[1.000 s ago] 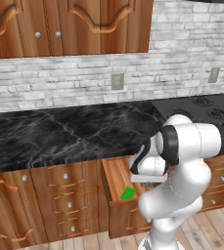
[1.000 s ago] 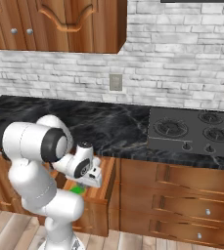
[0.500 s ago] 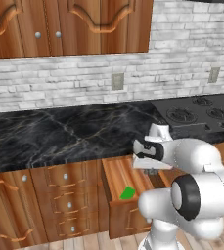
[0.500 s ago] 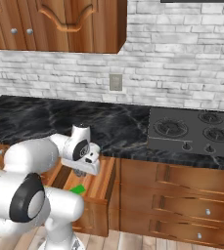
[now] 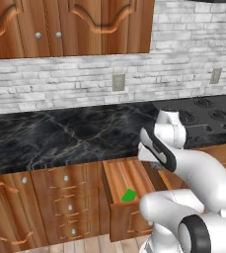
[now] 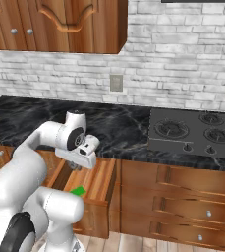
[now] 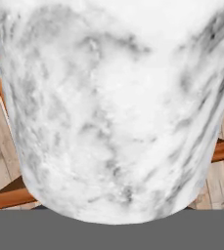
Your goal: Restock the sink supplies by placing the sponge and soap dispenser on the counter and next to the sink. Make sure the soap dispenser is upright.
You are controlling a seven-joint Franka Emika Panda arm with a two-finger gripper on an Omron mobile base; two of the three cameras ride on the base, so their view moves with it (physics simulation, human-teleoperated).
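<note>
1. The gripper [image 6: 76, 166] hangs at the end of the white arm, just above the open wooden drawer [image 6: 98, 183] and in front of the edge of the counter [image 6: 119, 129]. In the left base view the hand is visible beyond the arm's forearm.
2. Fingers: held partly open. In the hand view a pale, grey-mottled rounded body, taken to be the soap dispenser [image 7: 113, 107], sits pressed right against the camera, consistent with it being clamped between the fingers. Its pump top cannot be seen, and whether it is upright cannot be told.
3. The sponge [image 5: 129, 195] lies green side up inside the drawer, near its front left corner; in the right base view it [image 6: 78, 191] shows just past the arm's lower link.
4. Change from a second ago: the hand was lower in the drawer then, with the arm folded over it. The wrist has since risen to about counter-edge height, and the elbow has swung down and toward the cameras.
5. The sponge has not shifted over that second.
6. The stovetop [image 6: 195, 133] lies to the right on the counter, well apart from the hand.
</note>
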